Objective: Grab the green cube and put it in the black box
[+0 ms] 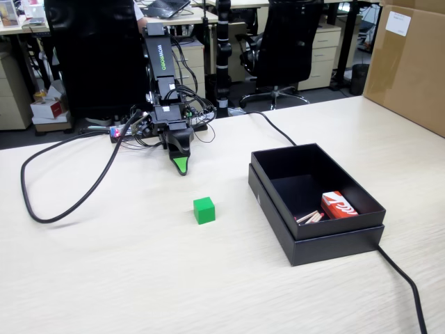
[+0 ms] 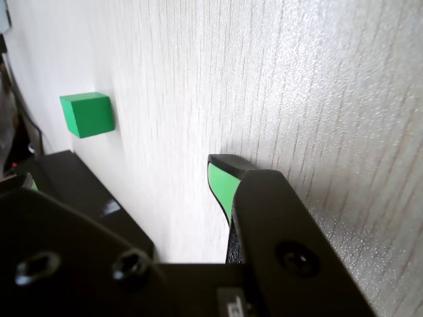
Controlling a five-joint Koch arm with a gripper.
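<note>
1. Pale wood-grain bench [image 1: 104, 278] is carrying everything, with office chairs standing behind it.
2. Pincer [image 1: 181, 167] is pointing down near the bench's far side; its jaws are standing apart in the wrist view, holding nothing.
3. Green cube [image 1: 204, 209] is sitting on the bench, apart from the pincer, well left of the black box [image 1: 334, 243] in the fixed view.
4. Inside the box, a red-and-white packet [image 1: 338, 206] is lying.

green cube [image 2: 87, 114] upper left on pale tabletop [image 2: 297, 86], gripper [image 2: 165, 178] jaws apart, green-tipped
</note>
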